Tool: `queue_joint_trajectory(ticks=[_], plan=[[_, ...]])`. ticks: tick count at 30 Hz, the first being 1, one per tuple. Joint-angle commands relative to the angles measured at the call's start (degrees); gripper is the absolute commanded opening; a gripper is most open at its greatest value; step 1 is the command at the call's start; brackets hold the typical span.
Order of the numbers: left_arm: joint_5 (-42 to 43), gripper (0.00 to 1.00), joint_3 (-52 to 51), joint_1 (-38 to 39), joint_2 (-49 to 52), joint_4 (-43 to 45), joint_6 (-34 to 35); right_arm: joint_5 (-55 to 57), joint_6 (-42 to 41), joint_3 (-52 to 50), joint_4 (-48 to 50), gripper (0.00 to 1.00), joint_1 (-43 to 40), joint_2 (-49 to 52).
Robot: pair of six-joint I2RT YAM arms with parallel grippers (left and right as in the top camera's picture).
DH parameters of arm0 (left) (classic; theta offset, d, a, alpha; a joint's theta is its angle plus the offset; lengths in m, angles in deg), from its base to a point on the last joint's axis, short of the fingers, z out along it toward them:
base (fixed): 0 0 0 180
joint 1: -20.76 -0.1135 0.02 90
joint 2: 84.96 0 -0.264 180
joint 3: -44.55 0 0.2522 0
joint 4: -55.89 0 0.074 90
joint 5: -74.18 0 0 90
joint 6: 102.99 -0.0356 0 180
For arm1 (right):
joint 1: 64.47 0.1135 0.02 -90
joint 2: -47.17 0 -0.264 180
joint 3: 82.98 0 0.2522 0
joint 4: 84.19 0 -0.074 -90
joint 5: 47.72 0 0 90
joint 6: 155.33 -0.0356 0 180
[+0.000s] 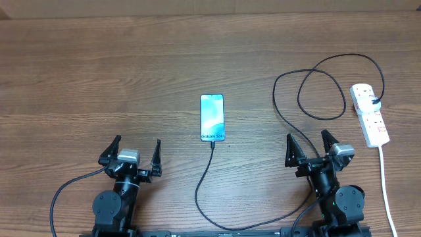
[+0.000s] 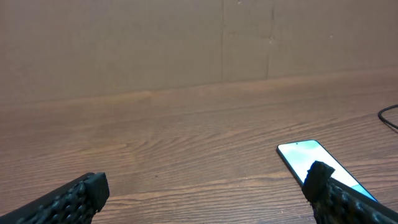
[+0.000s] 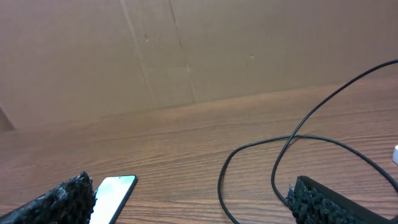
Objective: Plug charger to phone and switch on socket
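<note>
Left claw [image 1: 137,140] spread wide, right claw [image 1: 306,134] spread wide, charger [image 1: 275,95] meeting phone [image 1: 212,117] at its near edge, looping to socket [image 1: 370,115]

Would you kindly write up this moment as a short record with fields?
phone: flat on table, screen lit
charger: tip meets phone's near short edge; cable loops right to socket
socket: far right; switch state unclear
left gripper: open, empty
right gripper: open, empty
</note>
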Motion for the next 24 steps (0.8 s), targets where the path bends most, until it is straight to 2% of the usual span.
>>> queue_joint_trajectory(ticks=[1, 6, 9, 14, 17, 24], plan=[[-0.39, 1.00, -0.22, -0.33, -0.68, -0.11, -1.16, 0.09, -0.15, -0.55, 0.94, 1.00, -0.11, -0.44], [-0.39, 1.00, -0.22, -0.33, -0.68, -0.11, -1.16, -5.22, -1.57, -0.09, 3.34, 1.00, -0.11, -0.44], [-0.39, 1.00, -0.22, -0.33, -0.68, -0.11, -1.16, -3.74, -0.57, 3.72, -2.40, 1.00, -0.17, -0.33], [-0.39, 1.00, -0.22, -0.33, -0.68, -0.11, -1.16, 1.53, -0.59, 16.65, -14.67, 1.00, -0.17, 4.22], [-0.39, 1.00, -0.22, -0.33, -0.68, -0.11, -1.16, 3.21, -0.61, 26.01, -20.00, 1.00, -0.22, 10.93], [-0.39, 1.00, -0.22, -0.33, -0.68, -0.11, -1.16, 3.56, 1.99, 55.39, -41.75, 1.00, -0.22, 37.77]])
